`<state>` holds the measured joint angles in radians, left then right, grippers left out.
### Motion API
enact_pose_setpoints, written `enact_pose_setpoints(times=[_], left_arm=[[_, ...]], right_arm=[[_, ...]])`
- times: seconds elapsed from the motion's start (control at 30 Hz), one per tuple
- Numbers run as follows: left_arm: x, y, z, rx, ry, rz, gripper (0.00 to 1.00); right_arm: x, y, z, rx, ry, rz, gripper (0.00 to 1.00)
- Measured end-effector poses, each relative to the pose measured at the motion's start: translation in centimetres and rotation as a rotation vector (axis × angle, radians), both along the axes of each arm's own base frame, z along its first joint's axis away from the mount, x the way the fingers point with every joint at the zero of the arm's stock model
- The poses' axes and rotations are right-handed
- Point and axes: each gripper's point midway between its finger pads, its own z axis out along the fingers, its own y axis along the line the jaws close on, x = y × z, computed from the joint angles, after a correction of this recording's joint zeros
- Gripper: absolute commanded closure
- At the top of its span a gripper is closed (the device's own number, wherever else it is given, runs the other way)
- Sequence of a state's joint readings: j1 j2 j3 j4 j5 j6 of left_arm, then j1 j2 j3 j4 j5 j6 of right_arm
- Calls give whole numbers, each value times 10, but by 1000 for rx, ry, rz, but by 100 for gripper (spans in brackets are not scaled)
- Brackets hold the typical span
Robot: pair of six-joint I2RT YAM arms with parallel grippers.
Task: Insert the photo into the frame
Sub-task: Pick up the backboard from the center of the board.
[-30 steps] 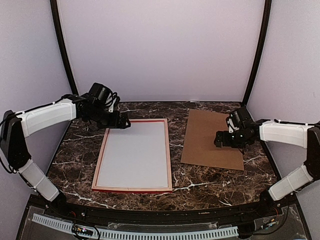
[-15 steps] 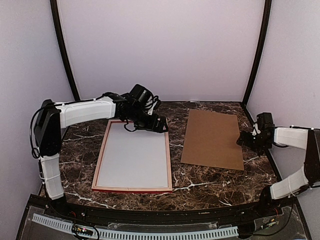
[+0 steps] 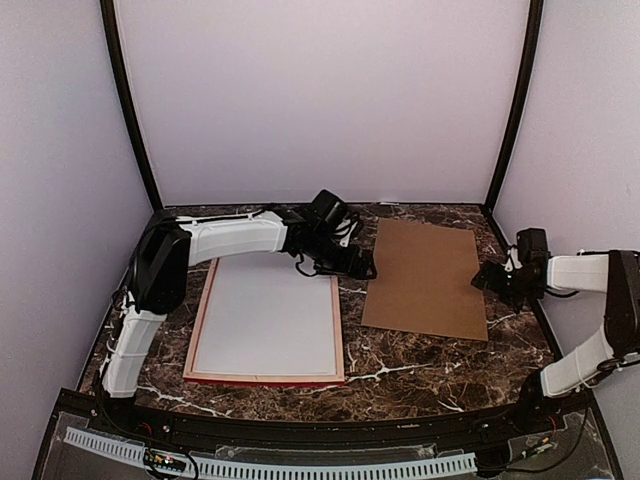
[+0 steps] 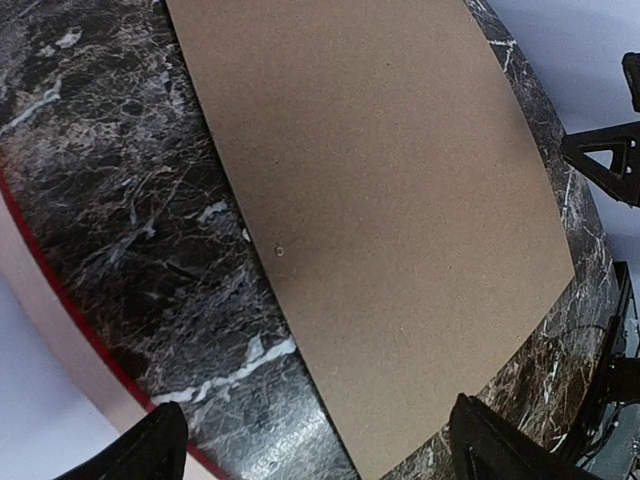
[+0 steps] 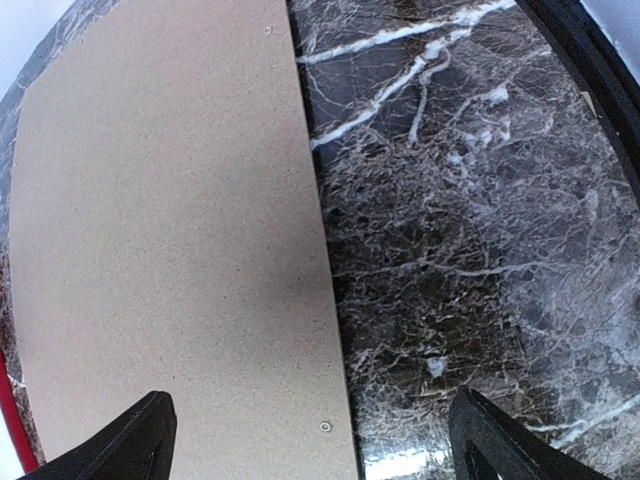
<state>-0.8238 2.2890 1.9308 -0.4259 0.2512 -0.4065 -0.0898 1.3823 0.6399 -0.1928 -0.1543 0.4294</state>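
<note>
The frame (image 3: 201, 330) lies flat on the left-centre of the dark marble table (image 3: 400, 360), its paler pinkish border facing up with a red edge along the near side, and a pale white panel (image 3: 268, 325) filling its opening. The left arm reaches across the frame's far edge. The left gripper (image 3: 358, 268) hangs just past the frame's far right corner, over the strip of bare marble between the frame and a brown board (image 3: 425, 275).

In the left wrist view, the 2 fingertips (image 4: 150, 452) stand wide apart with nothing between them; the frame (image 4: 60, 340) is a pink and red band at the lower left, and the brown board (image 4: 380, 200) fills the middle.

The board lies flat, right of the frame and apart from it. At the board's right edge hangs the right gripper (image 3: 492, 279), well apart from the frame, its jaws spread and empty over that edge.
</note>
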Motion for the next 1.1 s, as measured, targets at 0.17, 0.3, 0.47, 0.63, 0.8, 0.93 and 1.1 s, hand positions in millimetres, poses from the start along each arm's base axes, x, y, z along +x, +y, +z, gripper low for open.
enact_pose_setpoints(times=[0.17, 0.3, 0.47, 0.63, 0.8, 0.93, 1.1], left_arm=[[4, -21, -19, -12, 23, 7, 8], [6, -29, -31, -13, 42, 18, 10], [6, -34, -49, -14, 77, 30, 16], [5, -39, -50, -32, 94, 36, 20], [0, -44, -50, -47, 109, 35, 24], [-5, -49, -52, -66, 127, 34, 28], [-7, -50, -52, -109, 134, 49, 31]], right_arm=[[0, 4, -5, 25, 1, 11, 5], [0, 6, -8, 38, 2, 19, 6], [1, 9, -15, 55, 6, 29, 7], [10, 13, -15, 75, -29, 41, 9], [22, 20, -14, 116, -72, 65, 12], [24, 28, -12, 167, -92, 90, 14], [21, 29, -10, 241, -106, 88, 21]])
